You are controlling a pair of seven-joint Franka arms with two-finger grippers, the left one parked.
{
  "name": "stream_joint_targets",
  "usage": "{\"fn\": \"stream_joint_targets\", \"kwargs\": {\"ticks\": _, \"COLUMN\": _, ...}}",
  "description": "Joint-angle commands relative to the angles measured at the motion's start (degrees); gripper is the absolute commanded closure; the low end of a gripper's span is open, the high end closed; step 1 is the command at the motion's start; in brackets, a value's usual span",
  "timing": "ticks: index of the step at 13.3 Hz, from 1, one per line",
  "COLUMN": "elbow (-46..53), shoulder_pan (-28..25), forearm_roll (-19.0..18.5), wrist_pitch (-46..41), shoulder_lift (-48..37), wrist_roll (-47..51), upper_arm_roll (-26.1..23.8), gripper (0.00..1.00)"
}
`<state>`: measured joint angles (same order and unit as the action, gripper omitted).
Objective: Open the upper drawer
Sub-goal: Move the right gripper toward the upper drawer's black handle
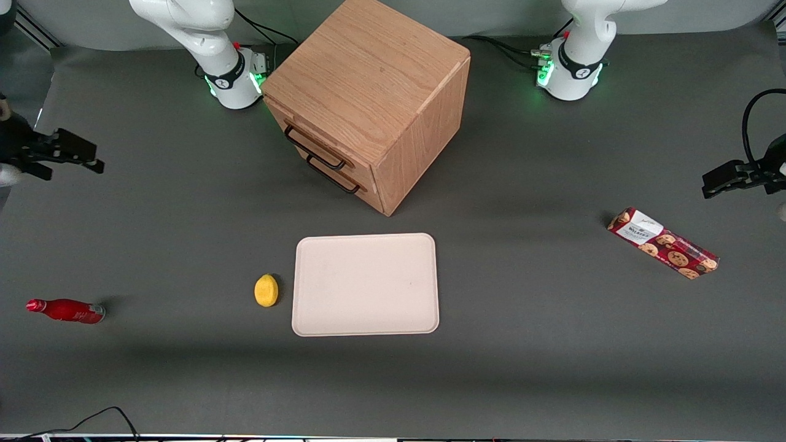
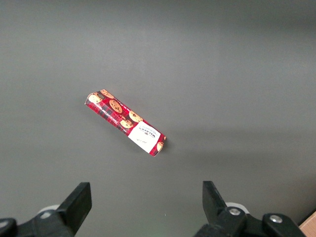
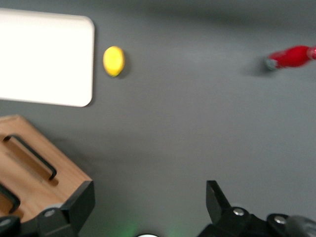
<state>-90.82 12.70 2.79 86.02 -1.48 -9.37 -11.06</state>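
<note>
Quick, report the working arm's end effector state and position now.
End effector: open, holding nothing, above the table toward the working arm's end, apart from the cabinet; upper drawer shut.

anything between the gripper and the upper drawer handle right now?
Nothing. In the front view, only bare grey table separates the open gripper, out at the working arm's end, from the upper drawer of the cabinet.

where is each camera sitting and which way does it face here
Front view: high before the table, looking down at the cabinet, its shut upper drawer, tray; both arm bases show, the gripper open above the working arm's end.
Right wrist view: on the working arm, facing down; open gripper, lemon, red bottle.
Left wrist view: on the parked arm, facing down at the cookie box.
Shared: front and right wrist views both show cabinet, tray, lemon, bottle.
</note>
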Motion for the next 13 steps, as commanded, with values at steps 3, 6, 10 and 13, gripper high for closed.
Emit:
{"fn": "stream_joint_targets", "kwargs": {"ticks": 3, "elbow": -2.0, "shoulder_pan": -0.2, "forearm_roll": 2.9, "wrist_pitch": -0.9, "shoulder_lift": 1.5, "wrist_roll": -3.0, "upper_arm_roll": -8.0, "gripper": 0.0}}
{"fn": "stream_joint_targets", "kwargs": {"ticks": 6, "elbow": -3.0, "shoulder_pan": -0.2, "forearm_roll": 3.0, "wrist_pitch": 0.1, "shoulder_lift": 4.5, "wrist_roll": -3.0, "upper_arm_roll": -15.2, "gripper": 0.0}}
{"fn": "stream_joint_targets", "kwargs": {"ticks": 10, "elbow": -8.7, "shoulder_pan": -0.2, "forearm_roll": 3.4, "wrist_pitch": 8.9, "shoulder_lift": 5.6, "wrist_roll": -4.6, "upper_arm_roll": -21.4, "gripper": 0.0}}
{"fn": "stream_joint_targets", "kwargs": {"ticks": 13, "elbow": -12.8, "shoulder_pan": -0.3, "forearm_roll": 7.6, "wrist_pitch": 12.8, "shoulder_lift": 5.6, "wrist_roll": -7.6, "upper_arm_roll": -22.9, "gripper": 0.0}}
